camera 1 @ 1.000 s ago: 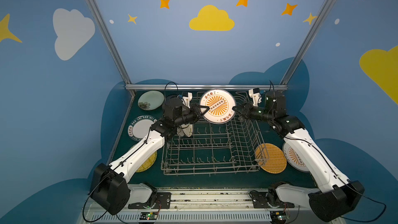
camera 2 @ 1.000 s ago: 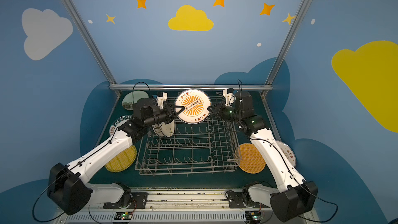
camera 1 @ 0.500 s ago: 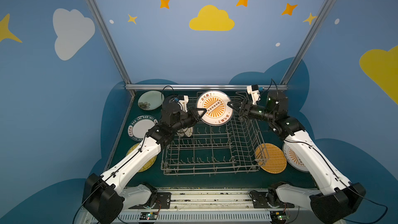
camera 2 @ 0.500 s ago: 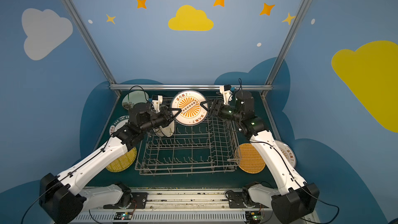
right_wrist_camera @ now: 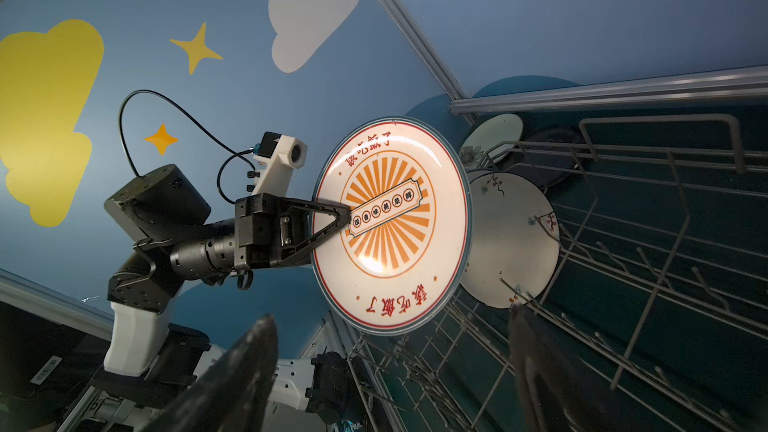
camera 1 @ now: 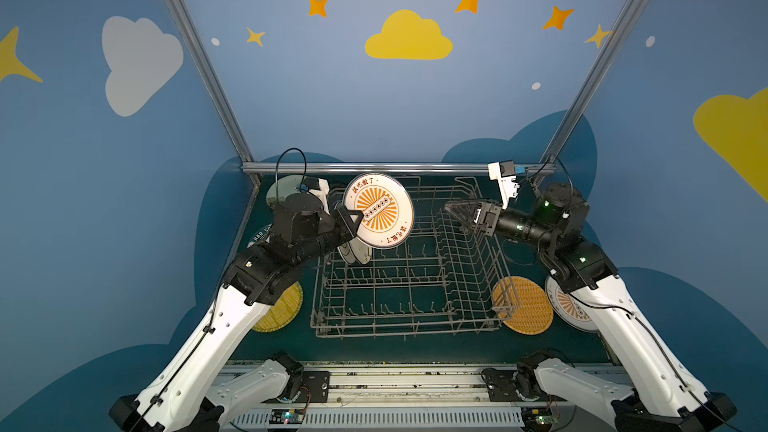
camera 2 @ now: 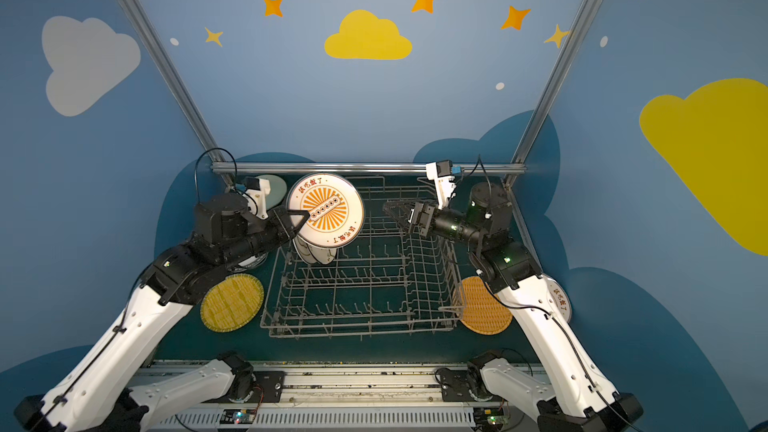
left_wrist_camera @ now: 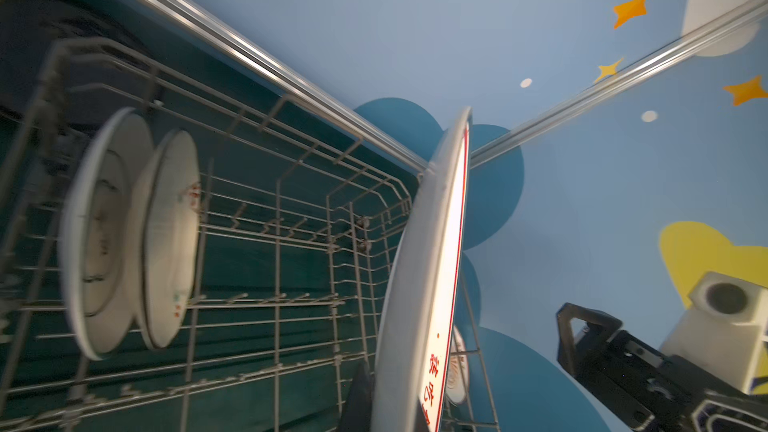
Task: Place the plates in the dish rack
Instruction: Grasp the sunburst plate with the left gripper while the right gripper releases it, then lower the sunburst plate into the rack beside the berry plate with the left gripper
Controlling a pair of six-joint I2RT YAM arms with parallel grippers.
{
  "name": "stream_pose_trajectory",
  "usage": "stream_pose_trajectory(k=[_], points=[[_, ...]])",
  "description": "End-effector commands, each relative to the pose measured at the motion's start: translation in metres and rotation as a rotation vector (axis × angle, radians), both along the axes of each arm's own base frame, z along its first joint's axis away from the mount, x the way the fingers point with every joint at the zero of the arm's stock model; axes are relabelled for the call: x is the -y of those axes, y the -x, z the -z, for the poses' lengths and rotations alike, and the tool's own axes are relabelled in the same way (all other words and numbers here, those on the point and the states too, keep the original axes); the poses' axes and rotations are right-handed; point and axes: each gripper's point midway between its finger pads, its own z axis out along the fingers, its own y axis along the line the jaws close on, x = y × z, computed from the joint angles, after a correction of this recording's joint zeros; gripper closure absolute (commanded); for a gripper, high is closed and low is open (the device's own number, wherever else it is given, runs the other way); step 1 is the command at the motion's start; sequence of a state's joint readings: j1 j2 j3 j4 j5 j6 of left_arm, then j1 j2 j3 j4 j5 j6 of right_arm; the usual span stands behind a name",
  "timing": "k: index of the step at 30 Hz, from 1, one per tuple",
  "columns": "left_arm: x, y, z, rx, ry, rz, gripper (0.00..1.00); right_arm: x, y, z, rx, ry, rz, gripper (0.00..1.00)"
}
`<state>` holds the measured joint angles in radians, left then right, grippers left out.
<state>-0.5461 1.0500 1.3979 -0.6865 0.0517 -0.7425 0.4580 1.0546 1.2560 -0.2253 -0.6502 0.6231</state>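
While the left gripper clamps the sunburst plate from one edge, the plate stands upright in the air above the far-left end of the dish rack, not seated in any slot. The right gripper is spread wide and empty, well apart from the plate, over the rack's right side.

Risks:
- One-sided grip on a glossy plate, so it may swing or slip if the arm moves fast.
- Two slotted plates stand in the tines just below it. An off-line descent likely knocks rim on rim, or lands on a tine tip instead of between tines.
- Left wrist view is slightly blurred, and slot alignment can't be judged.
- If released too high, the plate could tip flat into the rack or go over the wall onto the surface.
- The right arm sits clear above the rack but could snag wires if lowered.

Not yet loaded, on the surface: yellow woven plate, orange woven plate, second sunburst plate, pale green plate.
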Motion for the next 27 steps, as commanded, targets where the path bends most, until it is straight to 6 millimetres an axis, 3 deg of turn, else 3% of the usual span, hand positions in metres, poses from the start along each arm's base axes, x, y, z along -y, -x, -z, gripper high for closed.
stream_pose_trajectory(k=[1,4,6,11,18,27], points=[[-0.035,0.005,0.020,-0.069,-0.247,-0.085,0.96,-0.001,0.010,-0.012,0.055,0.005,-0.026,0.15],[-0.046,0.002,0.022,-0.091,-0.364,-0.104,0.96,-0.010,0.023,-0.011,0.077,0.042,-0.111,0.15],[-0.050,-0.002,0.024,-0.099,-0.424,-0.112,0.96,-0.001,0.020,-0.014,0.097,0.136,-0.059,0.15],[-0.044,-0.017,0.034,-0.145,-0.511,-0.087,0.96,0.012,0.011,-0.007,0.069,0.198,0.049,0.15],[-0.033,-0.046,0.047,-0.185,-0.584,-0.088,0.96,0.003,0.011,0.009,0.059,0.333,0.049,0.15],[-0.025,-0.067,0.069,-0.241,-0.658,-0.088,0.96,-0.011,0.014,0.020,0.075,0.429,0.023,0.15]])
